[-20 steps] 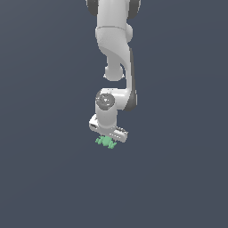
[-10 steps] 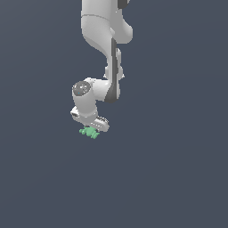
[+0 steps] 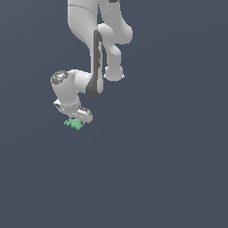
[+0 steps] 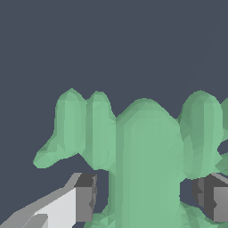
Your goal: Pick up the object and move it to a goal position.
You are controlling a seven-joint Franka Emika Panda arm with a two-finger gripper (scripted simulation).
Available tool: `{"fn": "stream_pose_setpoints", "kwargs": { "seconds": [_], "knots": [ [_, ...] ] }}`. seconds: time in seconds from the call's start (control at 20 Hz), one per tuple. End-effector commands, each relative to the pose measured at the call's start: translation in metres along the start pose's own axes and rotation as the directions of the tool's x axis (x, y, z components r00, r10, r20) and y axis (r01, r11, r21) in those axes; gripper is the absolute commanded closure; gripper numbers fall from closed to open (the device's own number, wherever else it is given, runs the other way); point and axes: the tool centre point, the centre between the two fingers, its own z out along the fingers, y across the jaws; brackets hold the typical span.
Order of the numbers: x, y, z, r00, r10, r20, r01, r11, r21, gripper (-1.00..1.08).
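The object [image 3: 74,124] is a small light-green piece with short stubby prongs. It hangs under my gripper [image 3: 75,120] in the exterior view, left of the middle. In the wrist view the object [image 4: 142,147] fills the space between my two dark fingertips [image 4: 85,198], which sit close on either side of its body. The gripper [image 4: 149,200] is shut on the object and holds it off the dark floor. No goal marker shows in either view.
The white arm [image 3: 89,53] reaches down from the top of the exterior view. A plain dark grey-blue floor [image 3: 169,169] lies all around.
The gripper has carried the object toward the exterior view's left and slightly upward over the last second. The arm has swung along with it.
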Motion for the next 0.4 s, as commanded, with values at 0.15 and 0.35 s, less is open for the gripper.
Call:
{"fn": "stream_pose_setpoints", "kwargs": {
  "seconds": [0.15,0.35],
  "knots": [
    [-0.001,0.026,-0.005,1.000,-0.002,0.000,0.002,1.000,0.000,1.08],
    [0.000,0.031,-0.006,1.000,-0.002,0.000,0.002,1.000,0.000,1.08]
  ]
}}
